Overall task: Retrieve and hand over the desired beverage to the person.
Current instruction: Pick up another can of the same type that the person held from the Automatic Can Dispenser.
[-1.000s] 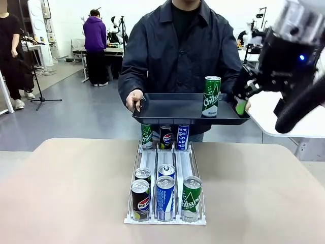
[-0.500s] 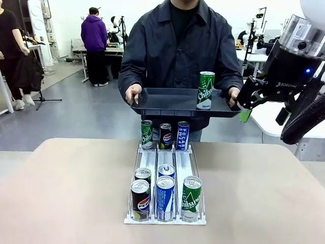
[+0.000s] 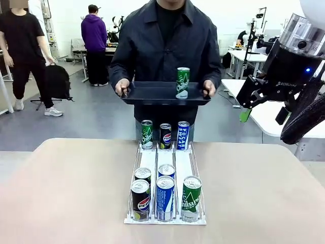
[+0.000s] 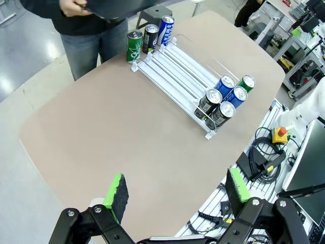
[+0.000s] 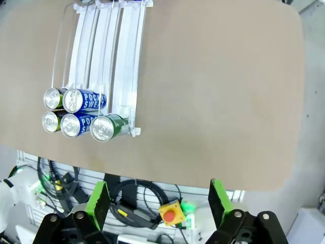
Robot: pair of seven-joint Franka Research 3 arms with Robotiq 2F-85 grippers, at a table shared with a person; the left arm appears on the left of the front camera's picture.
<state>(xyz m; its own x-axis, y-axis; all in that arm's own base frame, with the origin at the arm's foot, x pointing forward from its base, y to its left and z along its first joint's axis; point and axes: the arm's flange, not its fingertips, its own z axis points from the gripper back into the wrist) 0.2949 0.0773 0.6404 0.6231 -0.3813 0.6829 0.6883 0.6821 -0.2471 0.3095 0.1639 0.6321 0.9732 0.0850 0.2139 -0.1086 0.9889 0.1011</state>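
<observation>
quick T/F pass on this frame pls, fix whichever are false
1. A green soda can stands upright on the flat black tray. True.
2. The right gripper grips a drink. False: it is open and empty.
3. Three cans fill the row nearest the robot in the clear plastic rack. True.
4. The tray rests on the tan table. False: the person holds it up beyond the table.
5. The left gripper is shut. False: open, above the table.
</observation>
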